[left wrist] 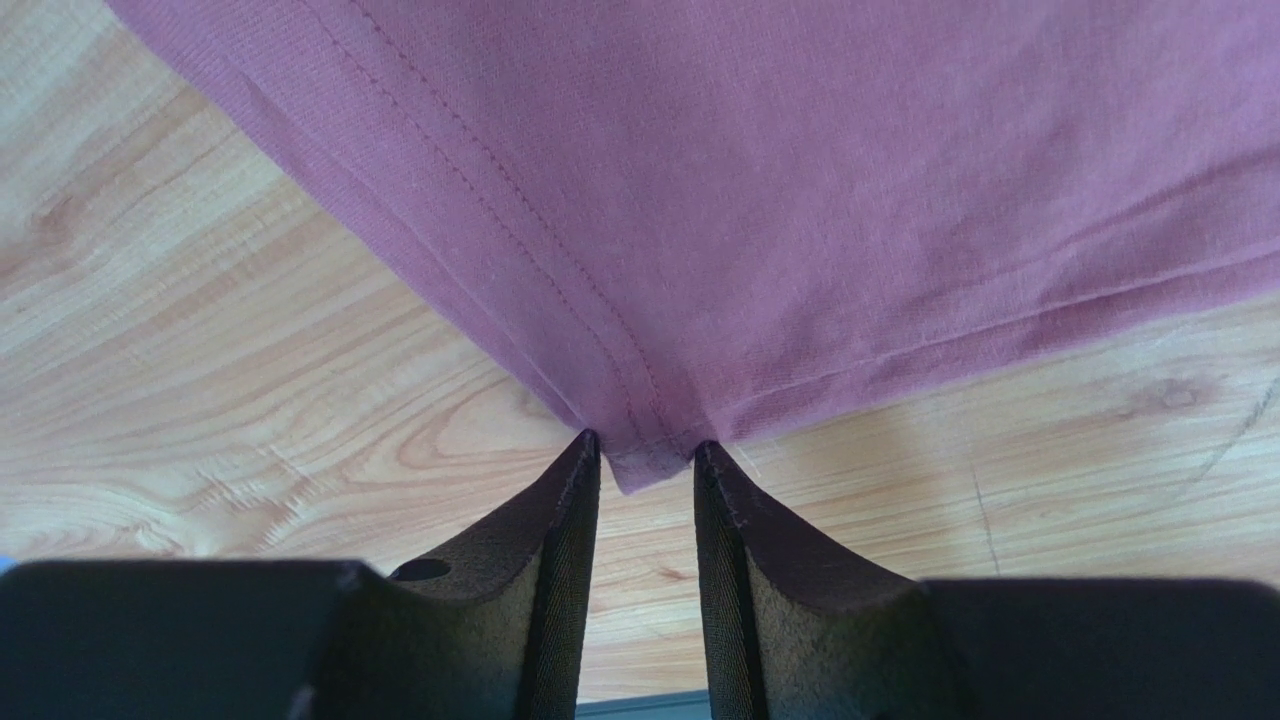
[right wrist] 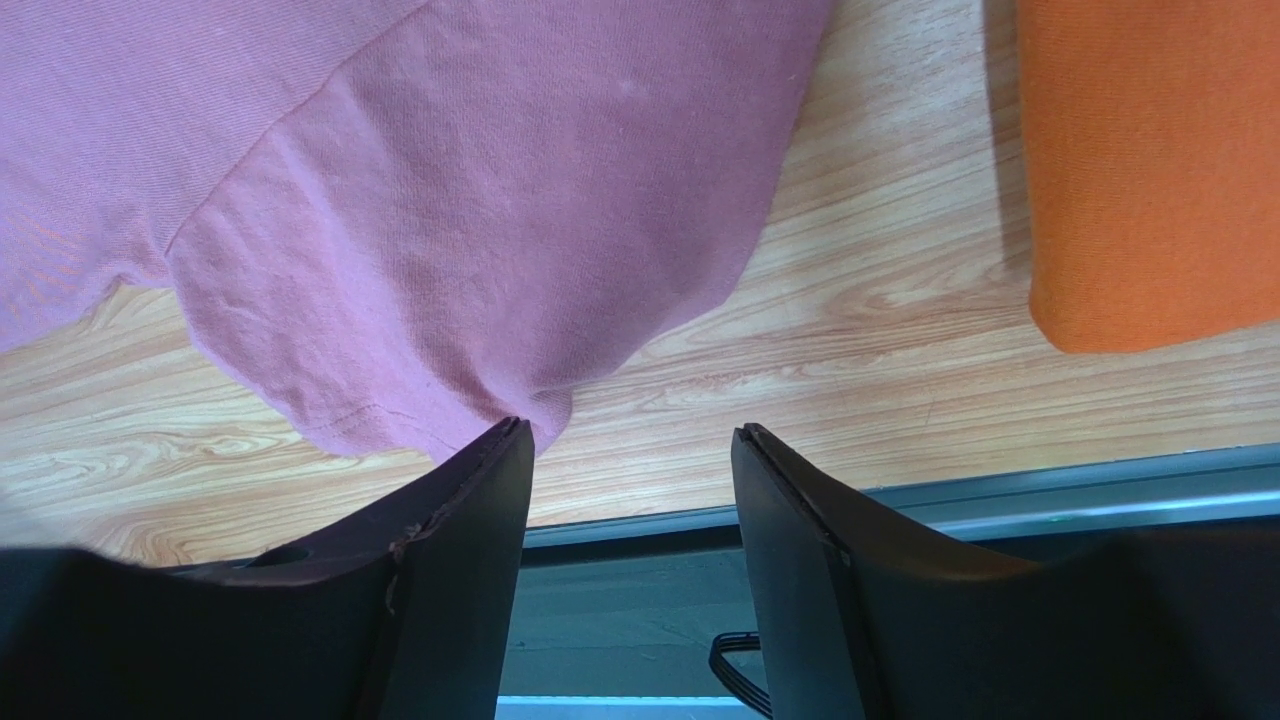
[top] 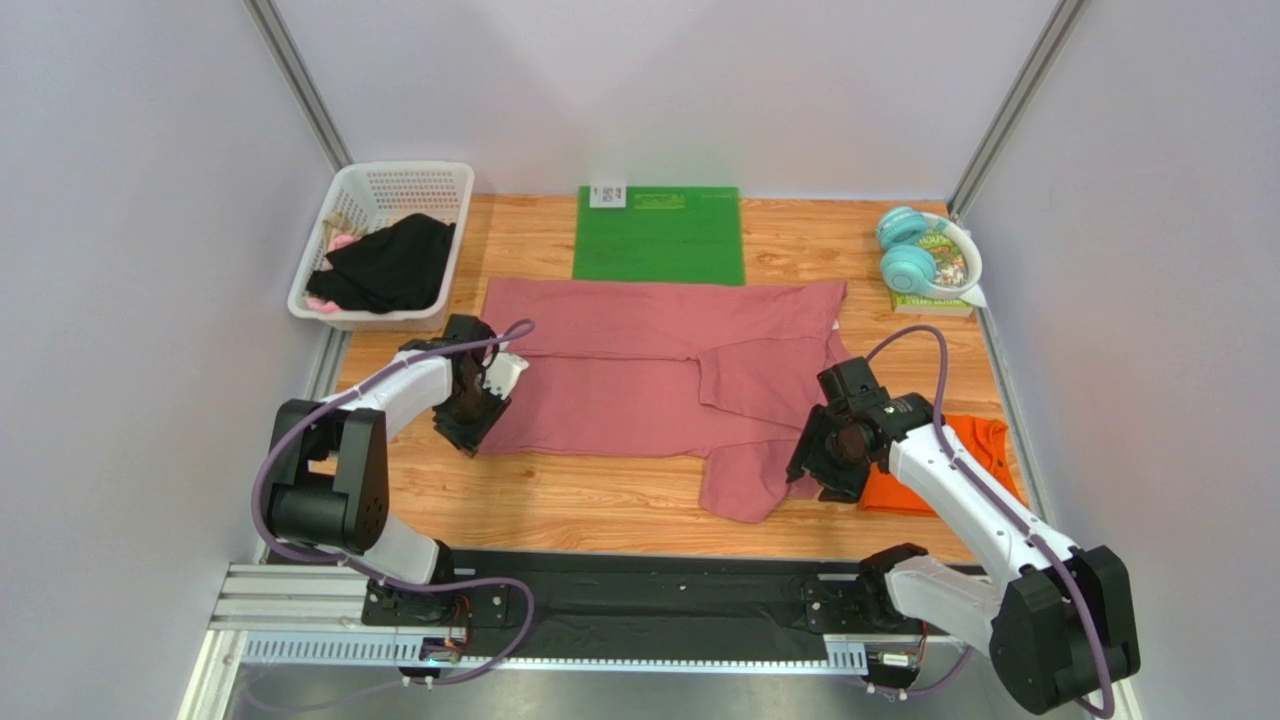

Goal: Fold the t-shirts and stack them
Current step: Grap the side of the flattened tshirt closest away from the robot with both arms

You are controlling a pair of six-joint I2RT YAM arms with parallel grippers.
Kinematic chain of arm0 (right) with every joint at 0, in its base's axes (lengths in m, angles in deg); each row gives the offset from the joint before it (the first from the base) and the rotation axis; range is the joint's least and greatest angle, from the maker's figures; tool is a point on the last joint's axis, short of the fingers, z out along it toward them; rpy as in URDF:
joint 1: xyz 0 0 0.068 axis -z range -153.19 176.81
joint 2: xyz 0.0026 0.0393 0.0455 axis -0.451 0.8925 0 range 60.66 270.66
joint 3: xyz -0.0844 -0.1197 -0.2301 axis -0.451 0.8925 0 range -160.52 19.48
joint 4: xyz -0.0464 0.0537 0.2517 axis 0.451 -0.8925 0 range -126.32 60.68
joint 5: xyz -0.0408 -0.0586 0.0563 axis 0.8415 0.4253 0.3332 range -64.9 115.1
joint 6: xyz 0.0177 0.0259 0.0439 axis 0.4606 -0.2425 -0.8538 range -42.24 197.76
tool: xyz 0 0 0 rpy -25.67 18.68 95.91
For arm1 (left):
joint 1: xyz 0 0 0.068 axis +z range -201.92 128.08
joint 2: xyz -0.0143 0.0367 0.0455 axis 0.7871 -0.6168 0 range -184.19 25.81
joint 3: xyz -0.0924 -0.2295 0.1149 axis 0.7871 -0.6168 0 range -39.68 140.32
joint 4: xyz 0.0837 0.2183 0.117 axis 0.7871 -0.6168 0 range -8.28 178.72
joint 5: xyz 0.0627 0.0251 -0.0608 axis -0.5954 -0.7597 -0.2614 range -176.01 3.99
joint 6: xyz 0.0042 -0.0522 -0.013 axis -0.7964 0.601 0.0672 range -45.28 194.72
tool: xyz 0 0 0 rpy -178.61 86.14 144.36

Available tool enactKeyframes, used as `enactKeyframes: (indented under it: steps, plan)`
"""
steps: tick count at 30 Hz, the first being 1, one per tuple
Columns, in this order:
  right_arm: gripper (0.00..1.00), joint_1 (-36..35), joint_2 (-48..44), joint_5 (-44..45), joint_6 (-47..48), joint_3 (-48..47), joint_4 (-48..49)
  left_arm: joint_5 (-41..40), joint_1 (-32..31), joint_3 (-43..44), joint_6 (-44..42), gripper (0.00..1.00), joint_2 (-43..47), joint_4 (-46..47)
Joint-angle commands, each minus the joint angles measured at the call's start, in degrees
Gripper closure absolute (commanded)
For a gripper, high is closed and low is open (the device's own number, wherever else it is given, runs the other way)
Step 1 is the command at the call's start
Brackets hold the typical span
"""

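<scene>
Plain dusty rose-pink t-shirt (top: 646, 368) on pale, wood-grained table (top: 601, 510), and there's the orange t-shirt (top: 989, 440), bright and plain too. Solid green mat (top: 658, 236), white basket (top: 436, 188) holding black cloth (top: 388, 263), teal headphones (top: 905, 248).

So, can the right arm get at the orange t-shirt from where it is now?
Probably yes. The right gripper is open and empty, and the orange t-shirt lies close beside it on bare wood with nothing lying on it. The pink t-shirt lies on the other side.

Wooden table (top: 601, 507) strip open along near edge, white plastic basket (top: 394, 183) blocking far left corner, orange cloth t-shirt (top: 992, 443) at right edge.
</scene>
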Motion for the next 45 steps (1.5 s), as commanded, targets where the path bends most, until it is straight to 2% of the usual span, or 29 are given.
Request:
enactKeyframes:
  steps: [1,5,8,10,11,14,24,28,35,45]
  plan:
    - [0.42,0.0,-1.2,1.1,-1.3,-0.6,-1.4,-0.1,0.0,0.2,1.0,0.64,-1.6,2.5]
    - [0.42,-0.2,-1.5,1.4,-2.0,0.0,-2.4,-0.3,0.0,0.0,0.9,0.64,-2.1,3.5]
    - [0.42,-0.2,-1.8,5.2,-4.0,0.2,-3.2,-0.4,0.1,-0.1,0.8,0.65,-2.4,3.8]
    - [0.42,-0.2,-1.5,7.8,-5.5,-0.2,-4.2,-0.1,0.1,-0.3,0.8,0.72,-2.3,3.7]
    - [0.42,-0.2,-1.5,8.4,-6.0,-0.2,-4.3,0.0,0.1,-0.4,0.7,0.82,-2.2,3.8]
    - [0.42,-0.2,-0.9,10.0,-7.2,0.4,-3.8,0.1,0.2,-0.1,0.5,0.89,-2.1,3.5]
    - [0.44,-0.2,7.8,9.3,-7.1,4.3,6.2,-0.4,0.2,0.1,0.5,0.89,-1.9,3.4]
    - [0.57,-0.2,10.8,7.6,-6.0,5.1,10.8,-0.5,0.2,0.3,0.4,0.89,-1.6,3.4]
    - [0.57,-0.2,12.9,7.6,-4.9,3.4,11.3,-0.4,0.2,0.3,0.5,0.89,-1.7,3.4]
    - [0.56,-1.1,8.3,7.3,-4.9,1.7,10.0,0.1,0.2,0.1,0.5,0.89,-2.2,3.5]
